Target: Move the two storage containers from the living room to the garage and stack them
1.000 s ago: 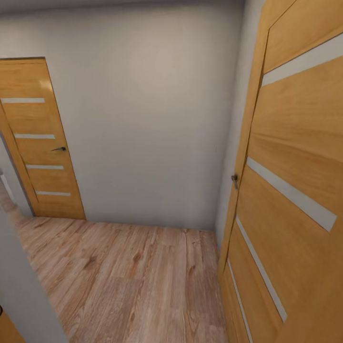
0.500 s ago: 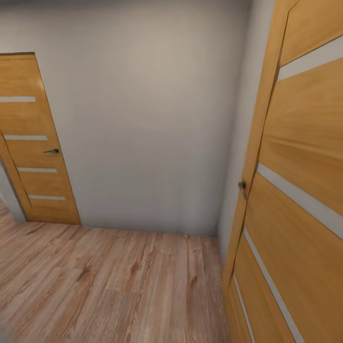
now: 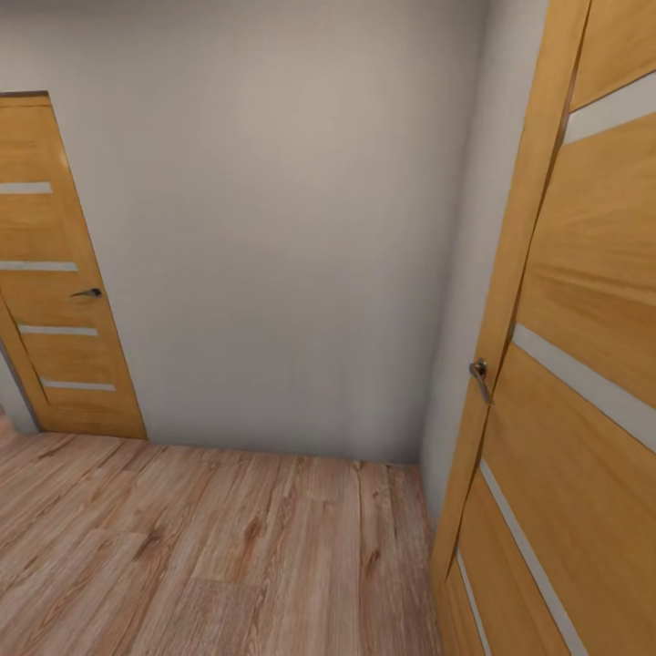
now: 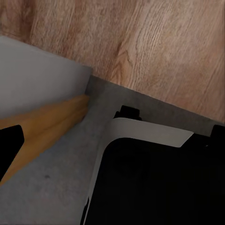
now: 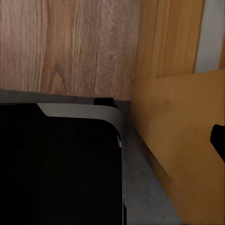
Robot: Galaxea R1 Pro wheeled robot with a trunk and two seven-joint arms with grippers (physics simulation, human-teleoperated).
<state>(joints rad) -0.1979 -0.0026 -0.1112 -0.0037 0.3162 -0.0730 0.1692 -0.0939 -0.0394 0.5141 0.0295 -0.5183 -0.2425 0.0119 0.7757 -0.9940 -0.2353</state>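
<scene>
The two storage containers are out of view. In the head view I face a grey-white wall (image 3: 292,228) at the end of a short hallway with a pale wood-plank floor (image 3: 228,547). In the left wrist view one black fingertip (image 4: 8,150) of my left gripper pokes in beside an orange wooden frame (image 4: 51,122) and a grey wall (image 4: 37,75). In the right wrist view one black fingertip (image 5: 219,140) of my right gripper shows against an orange door panel (image 5: 178,140). My black, white-edged base (image 4: 154,187) stands on a grey floor strip (image 4: 47,187).
A wooden door with pale stripes (image 3: 583,364) stands very close on the right, its handle (image 3: 479,375) at mid height. A second striped wooden door (image 3: 55,273) is shut at the far left. The grey strip meets the wood planks (image 5: 70,47) just ahead of the base (image 5: 56,164).
The whole head view has shifted: the camera has moved forward. The left door slid toward the left edge, the right door toward the right, and the grey wall corner at lower left left the picture.
</scene>
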